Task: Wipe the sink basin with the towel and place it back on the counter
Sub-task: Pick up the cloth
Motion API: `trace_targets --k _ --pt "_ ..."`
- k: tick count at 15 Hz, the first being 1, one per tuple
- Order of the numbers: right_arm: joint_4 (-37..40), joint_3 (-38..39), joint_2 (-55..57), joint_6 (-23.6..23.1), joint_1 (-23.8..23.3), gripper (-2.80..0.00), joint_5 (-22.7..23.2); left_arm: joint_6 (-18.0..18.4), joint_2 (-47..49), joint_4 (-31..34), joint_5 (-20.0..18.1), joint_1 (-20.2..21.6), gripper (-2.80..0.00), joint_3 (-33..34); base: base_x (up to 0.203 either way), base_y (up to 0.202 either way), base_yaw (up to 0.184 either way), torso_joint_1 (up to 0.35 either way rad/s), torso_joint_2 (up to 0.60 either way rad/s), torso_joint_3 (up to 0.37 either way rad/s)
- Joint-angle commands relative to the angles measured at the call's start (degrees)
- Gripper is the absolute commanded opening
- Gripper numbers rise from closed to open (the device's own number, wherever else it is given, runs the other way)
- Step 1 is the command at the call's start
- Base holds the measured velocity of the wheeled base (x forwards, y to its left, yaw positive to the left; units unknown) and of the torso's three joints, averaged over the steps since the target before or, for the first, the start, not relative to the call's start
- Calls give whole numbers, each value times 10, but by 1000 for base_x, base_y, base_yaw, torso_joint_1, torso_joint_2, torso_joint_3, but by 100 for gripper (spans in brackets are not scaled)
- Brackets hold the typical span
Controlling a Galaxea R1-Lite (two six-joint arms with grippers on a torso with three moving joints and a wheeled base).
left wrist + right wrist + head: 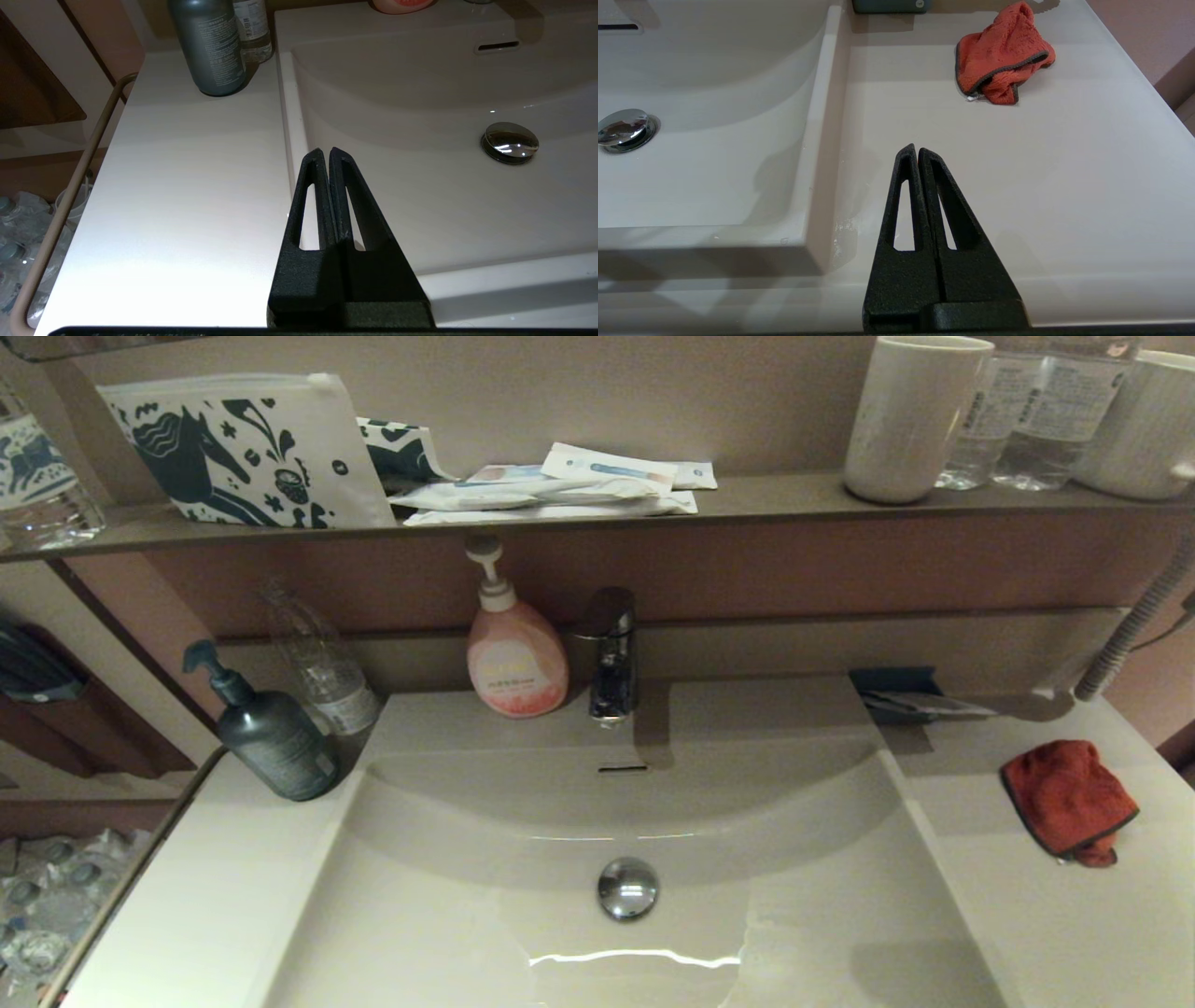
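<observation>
The red-orange towel (pixel 1070 799) (pixel 1003 53) with its dark grey border lies crumpled on the off-white counter (pixel 1046 915) to the right of the sink basin (pixel 448 915). A chrome drain stopper (pixel 627 888) and an overflow slot (pixel 622 768) show in the basin. Neither arm appears in the head view. My right gripper (pixel 917 150) is shut and empty, hovering over the right counter (pixel 1064 186) short of the towel. Shut and empty too, my left gripper (pixel 325 151) hangs over the basin's left rim (pixel 285 116).
A dark green pump bottle (pixel 271 733) and a clear bottle (pixel 322 667) stand at the back left. A pink soap dispenser (pixel 515 658) and the chrome tap (pixel 611 653) sit behind the basin. A dark tray (pixel 901 695) lies behind the towel. The shelf (pixel 766 497) holds cups and packets.
</observation>
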Motion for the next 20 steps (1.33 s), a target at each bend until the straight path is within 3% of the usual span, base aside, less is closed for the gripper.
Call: trace_targets --k 1,7,13,17,20 --pt "0 0 0 -1 0 -280 0 0 1 0 0 0 -280 0 0 0 0 0 0 0" --pt "0 -8 0 -10 0 -280 3 0 1 0 0 0 -280 0 0 0 0 0 0 0" --pt "2 -101 65 -7 -1 -280 -5 0 1 0 0 0 -280 0 0 0 0 0 0 0" --pt "-1 -165 210 2 3 -280 -83 0 1 0 0 0 -280 0 0 0 0 0 0 0" --pt "-3 -229 357 50 0 -280 -127 0 1 0 0 0 -280 0 0 0 0 0 0 0"
